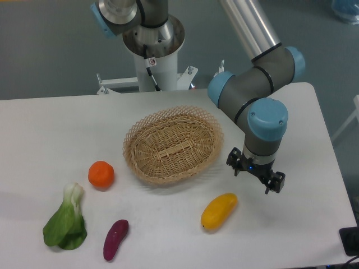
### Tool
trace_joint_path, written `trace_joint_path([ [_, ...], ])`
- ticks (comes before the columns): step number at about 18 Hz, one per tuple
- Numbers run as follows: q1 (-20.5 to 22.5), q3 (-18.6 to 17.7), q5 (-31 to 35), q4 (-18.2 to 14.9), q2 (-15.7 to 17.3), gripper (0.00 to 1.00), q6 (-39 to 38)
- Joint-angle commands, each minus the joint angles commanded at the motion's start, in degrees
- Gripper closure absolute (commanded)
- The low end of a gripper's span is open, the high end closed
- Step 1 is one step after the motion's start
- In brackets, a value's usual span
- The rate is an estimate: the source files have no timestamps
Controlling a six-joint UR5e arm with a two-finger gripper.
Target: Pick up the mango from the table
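Nearest the camera, the purple vegetable [115, 239] and leafy green [65, 223] lie on the tabletop [45, 129]. Mango [219, 210], smooth yellow-orange oval, rests front right, just beside and below my tool [256, 176], untouched. Tool carries nothing; its fingers are spread. Approach, grasp and lift all remain.

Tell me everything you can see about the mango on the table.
The mango is a smooth, elongated oval, yellow with an orange tinge toward its upper right end. It looks whole and lies flat on the white table, slanted from lower left to upper right, in front of the wicker basket. The gripper is nearby but not touching it.
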Motion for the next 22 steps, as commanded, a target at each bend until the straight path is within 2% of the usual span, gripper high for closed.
trace_joint_path([
  [7, 0.0, -0.4, -1.6, 0.3, 0.1, 0.0, -1.1],
  [11, 0.2, -0.6, -6.5, 0.4, 0.4, 0.0, -7.6],
  [17, -2.0, -0.5, -7.0, 0.7, -0.4, 0.0, -8.1],
  [22, -4.4, -0.1, -10.4, 0.7, -1.9, 0.0, -10.6],
])
